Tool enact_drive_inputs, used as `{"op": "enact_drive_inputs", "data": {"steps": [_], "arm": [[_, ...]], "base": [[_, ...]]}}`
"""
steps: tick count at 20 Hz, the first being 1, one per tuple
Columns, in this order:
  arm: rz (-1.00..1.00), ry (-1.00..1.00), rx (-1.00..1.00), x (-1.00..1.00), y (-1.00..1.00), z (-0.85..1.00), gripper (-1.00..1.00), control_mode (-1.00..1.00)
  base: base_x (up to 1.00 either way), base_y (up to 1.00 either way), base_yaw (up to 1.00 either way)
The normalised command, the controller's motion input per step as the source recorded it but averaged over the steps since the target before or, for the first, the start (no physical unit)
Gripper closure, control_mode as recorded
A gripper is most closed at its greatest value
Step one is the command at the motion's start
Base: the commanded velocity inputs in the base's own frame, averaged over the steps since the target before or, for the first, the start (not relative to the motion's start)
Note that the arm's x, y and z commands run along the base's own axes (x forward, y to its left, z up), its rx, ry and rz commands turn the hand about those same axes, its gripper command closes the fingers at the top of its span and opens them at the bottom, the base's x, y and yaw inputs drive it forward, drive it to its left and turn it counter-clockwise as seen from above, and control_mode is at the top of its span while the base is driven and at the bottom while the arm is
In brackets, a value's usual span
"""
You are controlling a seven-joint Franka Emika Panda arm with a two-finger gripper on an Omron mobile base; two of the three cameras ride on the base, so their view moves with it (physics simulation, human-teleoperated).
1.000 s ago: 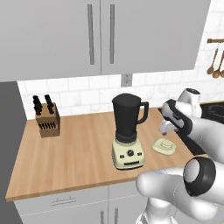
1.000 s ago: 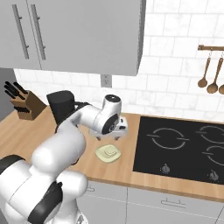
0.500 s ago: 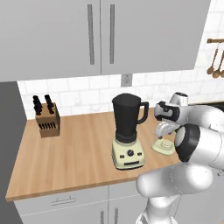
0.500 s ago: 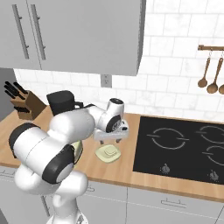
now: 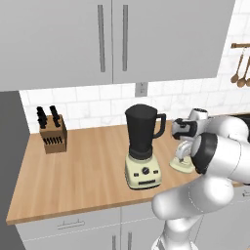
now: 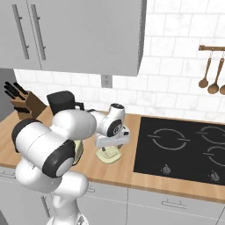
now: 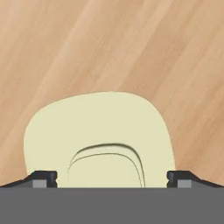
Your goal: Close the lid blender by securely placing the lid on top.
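The blender (image 5: pixel 142 146) stands on the wooden counter (image 5: pixel 83 171), its dark jar uncovered, its cream base facing the front edge. To its right the pale cream lid (image 5: pixel 181 165) lies flat on the counter. My gripper (image 5: pixel 181 153) hangs straight above the lid, pointing down. In the hand view the lid (image 7: pixel 98 131) is very close, its raised knob between my two fingertips (image 7: pixel 42 178), which stand wide apart; the gripper (image 7: pixel 111 180) is open and holds nothing. From the right base view my arm hides much of the blender (image 6: pixel 62 103), and the lid (image 6: pixel 109 154) sits just under the gripper (image 6: pixel 112 144).
A wooden knife block (image 5: pixel 52 134) stands at the back left of the counter. A black cooktop (image 6: pixel 184 149) lies right of the lid. Wooden utensils (image 6: pixel 208 79) hang on the tiled wall, and grey cabinets (image 5: pixel 112 39) hang above the blender.
My hand has dropped down over the lid and now hovers just above it. The arm's elbow has swung away from the cameras. Lid and blender have not moved.
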Motion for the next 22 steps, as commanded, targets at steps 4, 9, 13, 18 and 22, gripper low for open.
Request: {"op": "enact_drive_inputs", "data": {"steps": [4,9,13,18,22], "arm": [[0.1,-0.01,-0.09,-0.1,0.03,-0.38,-1.0,-1.0],[0.09,-0.03,-0.07,0.03,0.01,-0.46,-1.0,-1.0],[0.1,-0.06,-0.04,-0.05,0.16,-0.48,1.0,-1.0],[0.13,-0.14,0.0,-0.15,0.0,0.34,1.0,-1.0],[0.17,-0.17,0.0,0.0,-0.11,0.99,1.0,-1.0]], "base": [[0.0,0.0,0.0],[0.0,0.0,0.0],[0.0,0.0,0.0],[0.0,0.0,0.0],[0.0,0.0,0.0]]}}
